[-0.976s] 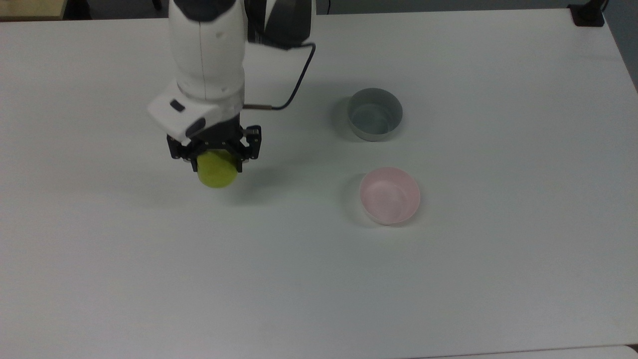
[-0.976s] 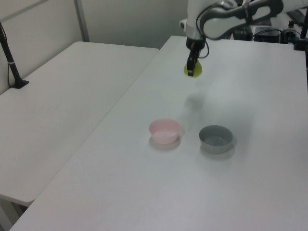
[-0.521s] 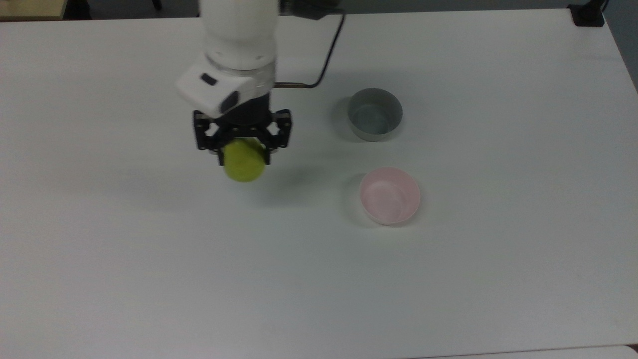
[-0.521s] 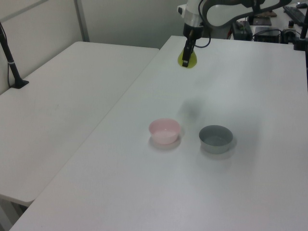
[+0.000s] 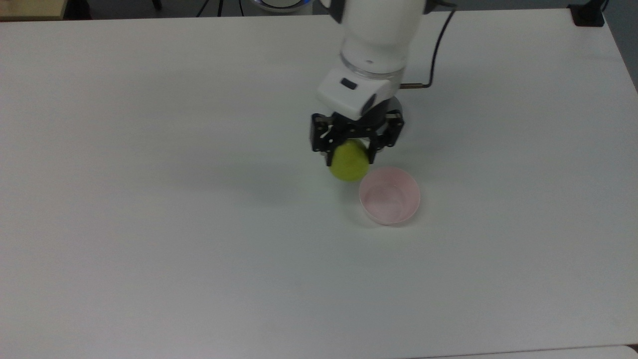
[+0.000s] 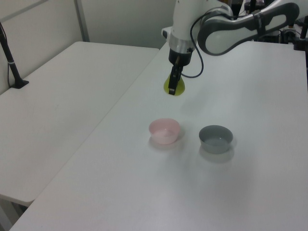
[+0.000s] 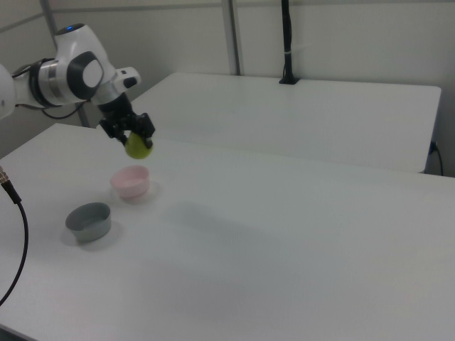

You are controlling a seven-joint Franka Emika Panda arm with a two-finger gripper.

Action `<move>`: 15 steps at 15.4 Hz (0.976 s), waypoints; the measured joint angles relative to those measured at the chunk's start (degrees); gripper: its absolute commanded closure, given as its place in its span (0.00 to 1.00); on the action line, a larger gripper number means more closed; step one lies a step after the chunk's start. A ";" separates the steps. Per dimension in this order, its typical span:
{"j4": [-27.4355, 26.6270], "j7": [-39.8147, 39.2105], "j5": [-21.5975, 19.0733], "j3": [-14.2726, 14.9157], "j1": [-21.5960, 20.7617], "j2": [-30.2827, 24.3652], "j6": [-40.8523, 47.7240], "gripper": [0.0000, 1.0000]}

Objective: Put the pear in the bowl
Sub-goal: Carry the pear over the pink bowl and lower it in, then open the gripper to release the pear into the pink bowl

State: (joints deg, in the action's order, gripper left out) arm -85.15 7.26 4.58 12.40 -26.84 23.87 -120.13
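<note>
The yellow-green pear hangs in the air, held between the black fingers of my gripper, which is shut on it. In the top view it sits just left of and above the pale pink bowl, overlapping the bowl's upper-left rim. The left view shows the pear and gripper well above the table, beyond the pink bowl. In the right view the pear hangs from the gripper above the pink bowl. The bowl holds nothing.
A grey straight-sided bowl stands beside the pink one; it is seen again as the grey bowl in the right view. The white table is bare around both. A second white table adjoins it. A black cable trails from the wrist.
The arm has carried the pear across the table toward the top view's right, from well left of the bowls to just beside the pink bowl. It now covers the grey bowl in the top view.
</note>
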 measured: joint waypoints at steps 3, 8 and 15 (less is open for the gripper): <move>0.44 2.41 0.02 -0.71 -2.54 1.81 -2.02 0.75; 0.46 3.12 0.03 -1.49 -4.59 7.64 -8.15 0.66; 0.47 4.05 1.56 -1.52 -5.48 11.06 -9.70 0.04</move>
State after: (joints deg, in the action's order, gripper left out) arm -84.67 11.31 6.14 10.88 -32.32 34.93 -129.83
